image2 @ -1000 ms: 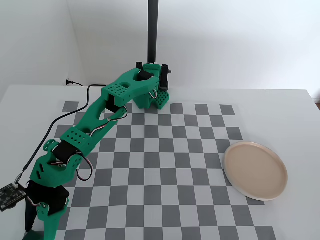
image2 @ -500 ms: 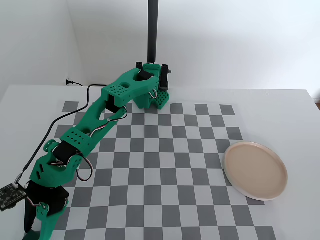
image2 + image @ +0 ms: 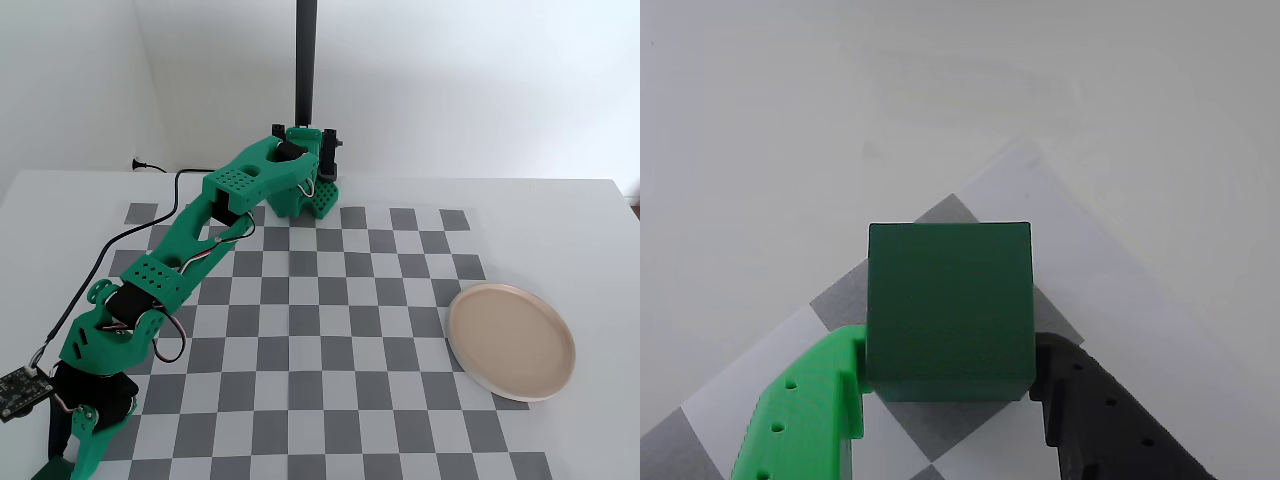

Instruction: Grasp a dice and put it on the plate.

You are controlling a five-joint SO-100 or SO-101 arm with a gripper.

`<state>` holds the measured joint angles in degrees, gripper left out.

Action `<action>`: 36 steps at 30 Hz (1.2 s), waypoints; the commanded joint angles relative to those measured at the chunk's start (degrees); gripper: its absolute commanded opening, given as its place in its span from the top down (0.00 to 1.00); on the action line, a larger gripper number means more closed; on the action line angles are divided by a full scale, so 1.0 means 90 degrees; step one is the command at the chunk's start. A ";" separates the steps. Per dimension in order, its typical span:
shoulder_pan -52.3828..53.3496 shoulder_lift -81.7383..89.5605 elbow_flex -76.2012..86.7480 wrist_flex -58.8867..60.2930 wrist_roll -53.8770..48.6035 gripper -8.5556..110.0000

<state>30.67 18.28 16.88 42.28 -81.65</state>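
Observation:
A plain dark green dice (image 3: 948, 300) fills the middle of the wrist view, standing at the corner of the checker mat. My gripper (image 3: 948, 365) is shut on it: the green finger (image 3: 815, 400) presses its left side and the black finger (image 3: 1090, 410) its right. In the fixed view my gripper (image 3: 318, 200) reaches down at the near left edge of the mat, and the dice shows partly between its fingers. The round beige-pink plate (image 3: 511, 340) with a pale rim lies bare at the right of the mat, far from the gripper.
The grey and white checker mat (image 3: 330, 350) covers the white table. A black pole (image 3: 305, 60) rises behind the arm's base. A black cable (image 3: 150, 167) runs along the back left, and a small circuit board (image 3: 15, 390) hangs near the gripper.

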 commanded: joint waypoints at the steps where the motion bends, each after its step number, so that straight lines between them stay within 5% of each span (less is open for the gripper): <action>1: 0.0020 0.0244 -0.0732 -0.0059 0.0020 0.93; 9: -0.0039 0.0547 -0.0850 -0.0029 0.0293 0.96; 28: -0.0332 0.1377 -0.3184 0.3066 0.0566 0.96; 36: -0.0420 0.1338 -0.3359 0.2979 0.0625 0.96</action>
<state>28.12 19.86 -7.65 69.52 -76.73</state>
